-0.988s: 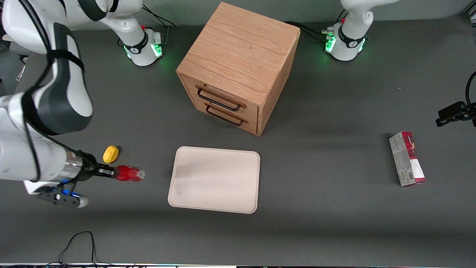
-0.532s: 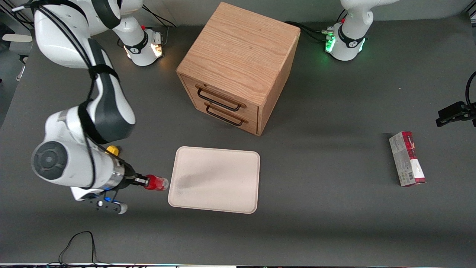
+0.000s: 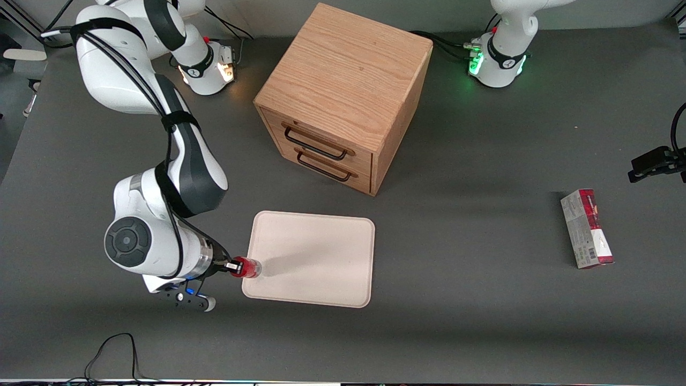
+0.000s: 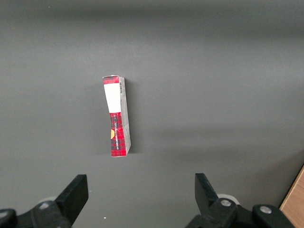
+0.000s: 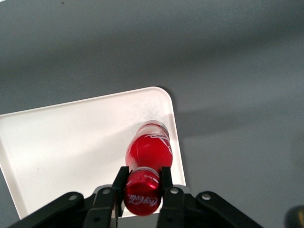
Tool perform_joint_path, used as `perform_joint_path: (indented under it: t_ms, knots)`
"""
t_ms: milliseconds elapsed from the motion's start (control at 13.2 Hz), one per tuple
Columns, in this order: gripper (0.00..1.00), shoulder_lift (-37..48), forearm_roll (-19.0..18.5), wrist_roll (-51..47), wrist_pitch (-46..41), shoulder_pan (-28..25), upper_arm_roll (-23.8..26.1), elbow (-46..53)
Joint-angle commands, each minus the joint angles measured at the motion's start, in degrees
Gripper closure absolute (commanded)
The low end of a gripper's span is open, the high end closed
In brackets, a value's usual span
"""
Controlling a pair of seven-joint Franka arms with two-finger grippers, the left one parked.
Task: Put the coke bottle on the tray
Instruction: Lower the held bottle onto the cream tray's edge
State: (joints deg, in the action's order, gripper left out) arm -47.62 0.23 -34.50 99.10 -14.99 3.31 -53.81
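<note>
The small red coke bottle (image 3: 247, 267) (image 5: 148, 151) hangs in the air, held by its capped end. My right gripper (image 3: 233, 266) (image 5: 141, 183) is shut on it, one black finger on each side of the red cap. The bottle's base pokes over the edge of the cream tray (image 3: 316, 257) (image 5: 71, 142) at the side toward the working arm's end of the table, close to the corner nearer the front camera. The tray lies flat in front of the wooden cabinet's drawers.
A wooden two-drawer cabinet (image 3: 343, 96) stands farther from the front camera than the tray. A red-and-grey carton (image 3: 586, 228) (image 4: 117, 116) lies toward the parked arm's end of the table. A black cable (image 3: 115, 348) loops near the table's front edge.
My right gripper has carried the bottle sideways toward the tray, from beside the yellow object to the tray's edge. The arm now hides the yellow object.
</note>
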Motion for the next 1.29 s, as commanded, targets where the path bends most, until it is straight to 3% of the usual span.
perform_joint_path:
  t_ms: [0, 836, 1216]
  knots:
    - [0.89, -1.7, -1.9, -3.1, -0.1, -1.1, -0.2, 2.4]
    - [0.86, -4.3, -1.8, -5.6, 2.2, -1.1, -0.1, 2.2]
    - [0.74, -4.8, -1.8, -6.9, 2.8, -1.2, -0.1, 2.1]
